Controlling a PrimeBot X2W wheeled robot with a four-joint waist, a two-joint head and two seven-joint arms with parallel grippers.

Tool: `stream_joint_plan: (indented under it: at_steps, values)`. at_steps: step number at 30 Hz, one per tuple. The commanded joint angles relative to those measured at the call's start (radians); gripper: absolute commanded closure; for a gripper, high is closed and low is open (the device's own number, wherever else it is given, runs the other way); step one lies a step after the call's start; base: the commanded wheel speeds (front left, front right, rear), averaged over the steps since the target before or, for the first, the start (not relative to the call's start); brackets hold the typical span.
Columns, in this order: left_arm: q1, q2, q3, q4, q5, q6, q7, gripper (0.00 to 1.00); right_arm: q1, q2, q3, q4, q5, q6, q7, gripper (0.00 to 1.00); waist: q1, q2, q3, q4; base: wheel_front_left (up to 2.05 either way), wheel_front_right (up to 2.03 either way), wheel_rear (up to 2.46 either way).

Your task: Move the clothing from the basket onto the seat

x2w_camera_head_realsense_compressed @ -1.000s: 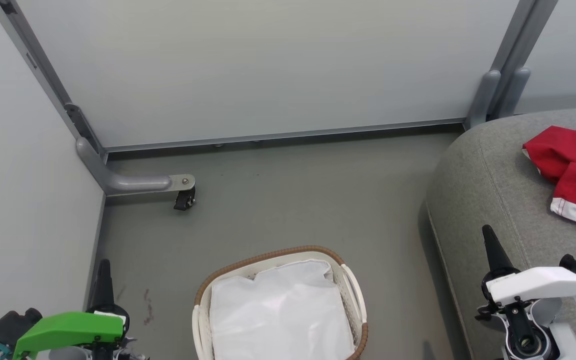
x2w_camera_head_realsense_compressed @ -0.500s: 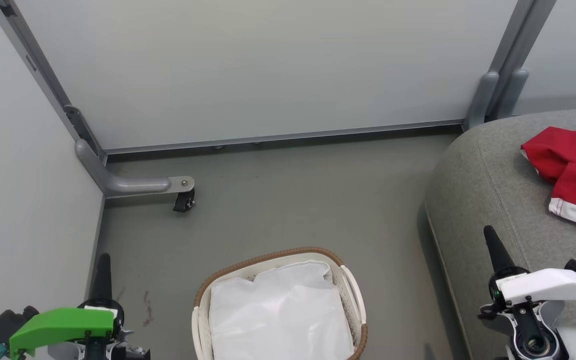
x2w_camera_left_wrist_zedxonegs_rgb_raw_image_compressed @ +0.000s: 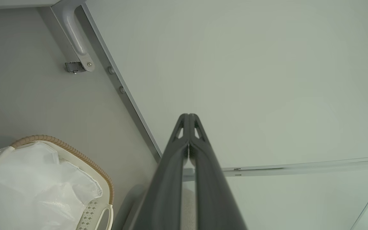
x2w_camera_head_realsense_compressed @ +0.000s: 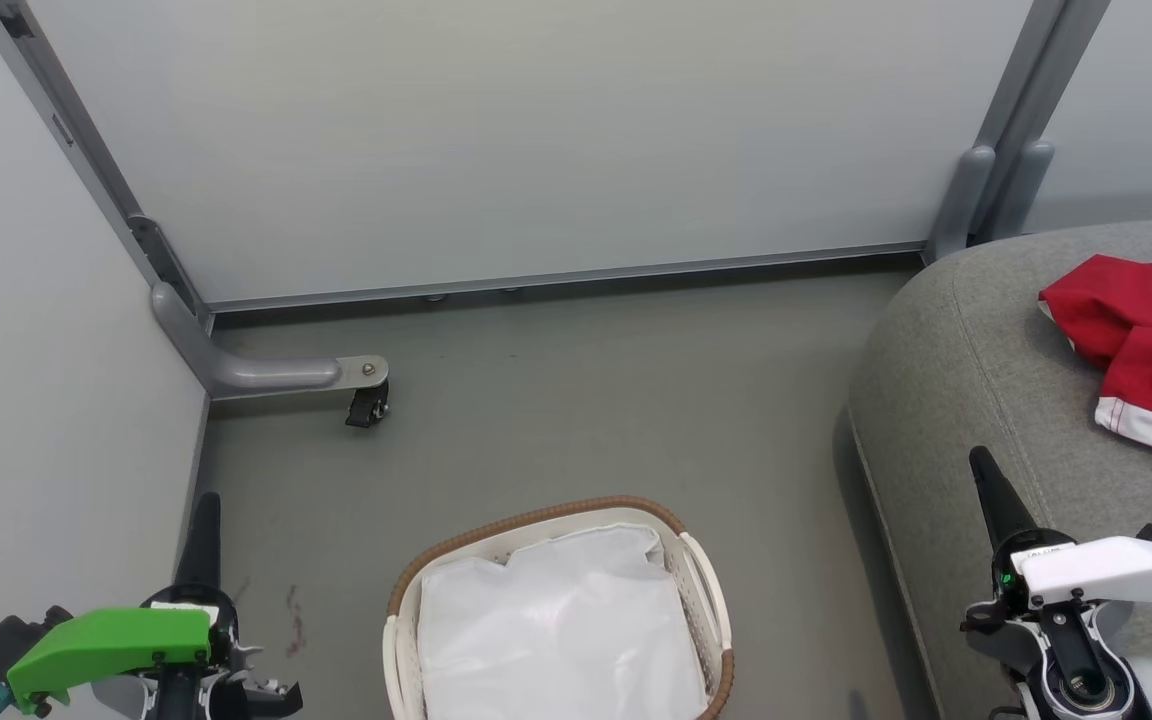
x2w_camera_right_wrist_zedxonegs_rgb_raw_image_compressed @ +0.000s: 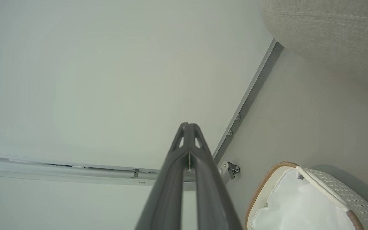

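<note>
The white basket (x2w_camera_head_realsense_compressed: 702, 592) with its brown woven rim stands on the floor at the bottom centre, holding just its white cloth liner (x2w_camera_head_realsense_compressed: 556, 630). Red and white clothing (x2w_camera_head_realsense_compressed: 1141, 350) lies on the grey seat (x2w_camera_head_realsense_compressed: 966, 350) at the right edge. My left gripper (x2w_camera_head_realsense_compressed: 208, 500) is shut and empty at the lower left, left of the basket. My right gripper (x2w_camera_head_realsense_compressed: 981, 460) is shut and empty at the lower right, over the seat's front edge. In the left wrist view the shut gripper (x2w_camera_left_wrist_zedxonegs_rgb_raw_image_compressed: 188, 115) points at a wall, basket (x2w_camera_left_wrist_zedxonegs_rgb_raw_image_compressed: 85, 159) at lower left. The right wrist gripper (x2w_camera_right_wrist_zedxonegs_rgb_raw_image_compressed: 187, 124) is likewise shut, basket (x2w_camera_right_wrist_zedxonegs_rgb_raw_image_compressed: 331, 187) at lower right.
Pale partition panels (x2w_camera_head_realsense_compressed: 536, 140) enclose the space at the back and left. A grey metal foot with a black caster (x2w_camera_head_realsense_compressed: 368, 405) juts onto the floor (x2w_camera_head_realsense_compressed: 586, 400) at the left corner. Two grey posts (x2w_camera_head_realsense_compressed: 996, 190) stand by the seat's far corner.
Both grippers have moved only slightly in the head view and stay shut. The basket and the clothing lie as before.
</note>
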Motion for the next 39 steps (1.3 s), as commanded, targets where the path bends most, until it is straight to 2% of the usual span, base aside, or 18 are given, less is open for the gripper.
stream_joint_plan:
  at_steps: [1, 32, 39]
  values:
    - [-0.02, 0.007, 0.006, -0.008, -0.024, -0.002, 0.008, 1.0, 0.011, -0.006, -0.005, -0.012, 0.026, -0.001, 0.008, 1.0, 0.0, 0.0, -0.001, 0.0, 0.0, 0.0, 0.0]
    - [-0.036, 0.008, 0.017, -0.027, -0.233, -0.003, 0.066, 1.0, 0.031, -0.008, -0.017, -0.049, 0.269, -0.001, 0.065, 1.0, 0.0, 0.0, -0.011, -0.006, 0.0, 0.0, 0.0]
    - [-0.033, 0.008, 0.016, -0.026, -0.23, -0.003, 0.065, 1.0, 0.031, -0.008, -0.017, -0.048, 0.266, -0.001, 0.065, 1.0, 0.0, 0.0, -0.011, -0.006, 0.0, 0.0, 0.0]
